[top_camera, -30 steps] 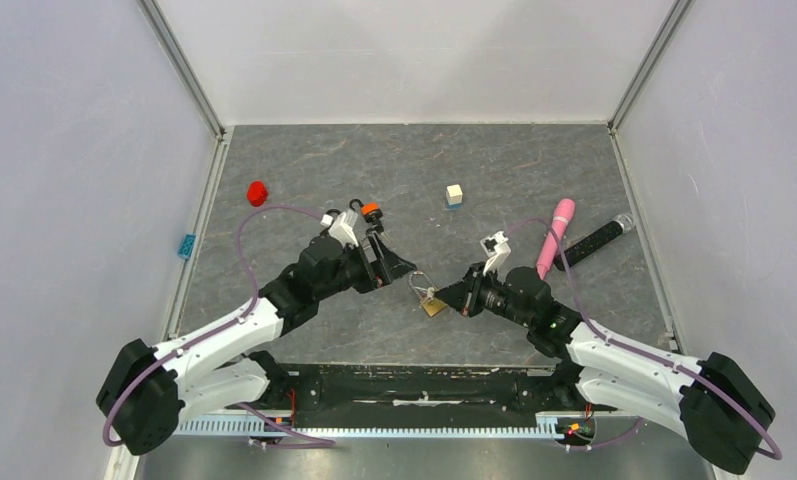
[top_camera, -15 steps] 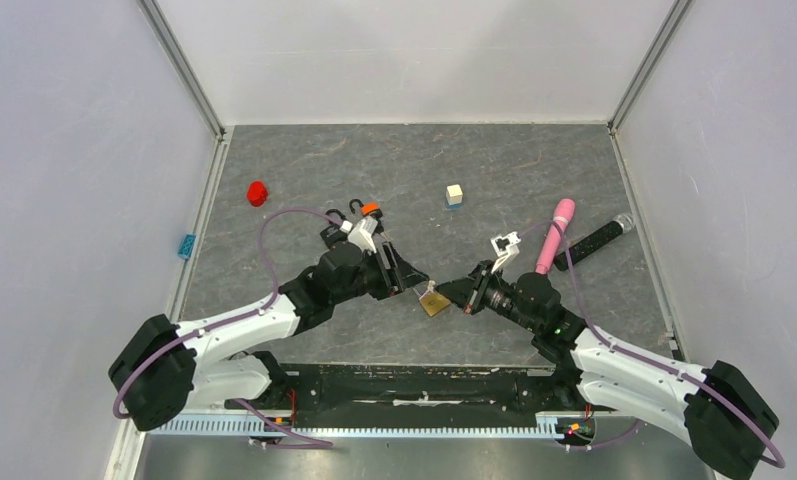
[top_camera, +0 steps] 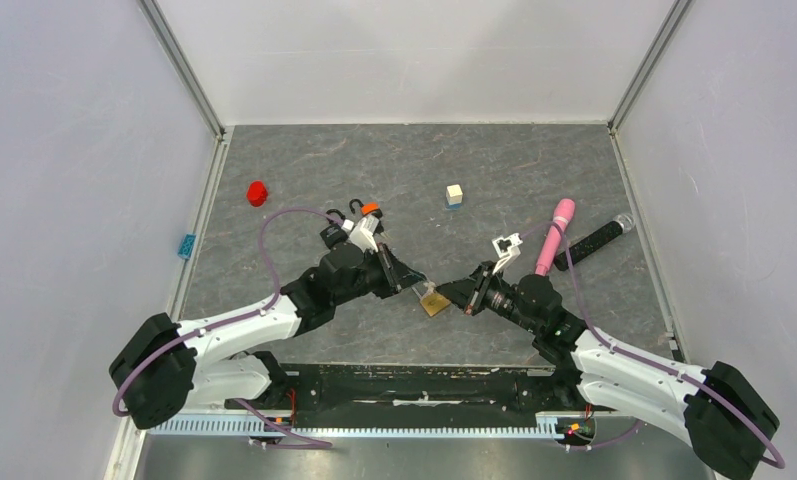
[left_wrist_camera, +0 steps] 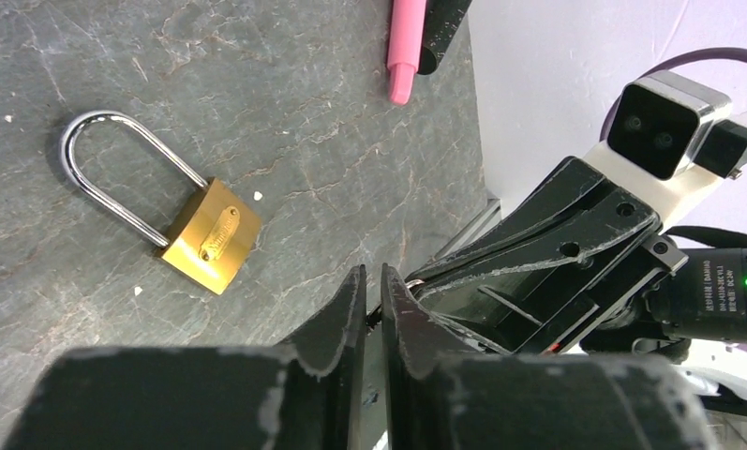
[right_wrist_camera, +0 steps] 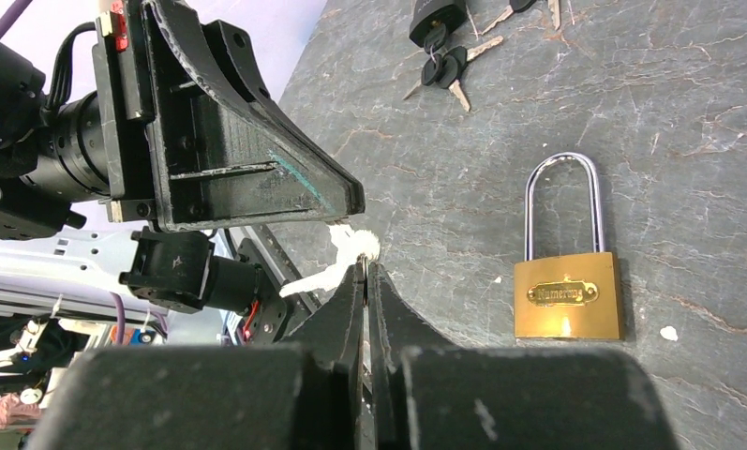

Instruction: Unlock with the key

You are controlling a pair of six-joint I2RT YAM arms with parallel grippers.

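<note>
The black right fingers (right_wrist_camera: 397,314) press together on a thin silver key (right_wrist_camera: 364,273) tied with a knobbly white tag (right_wrist_camera: 353,246). The left fingers (left_wrist_camera: 336,314) leave only a narrow slit, and I cannot tell whether they hold anything. Just beside them the brass padlock (right_wrist_camera: 567,295), with its arched steel shackle, lies flat on the grey veined counter (right_wrist_camera: 725,141).

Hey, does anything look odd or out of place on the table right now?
Nothing is spilled or broken. One oddity: the brass padlock lies flat and unheld, shackle closed, while the left gripper and right gripper sit nearly tip to tip, both shut, beside it.
</note>
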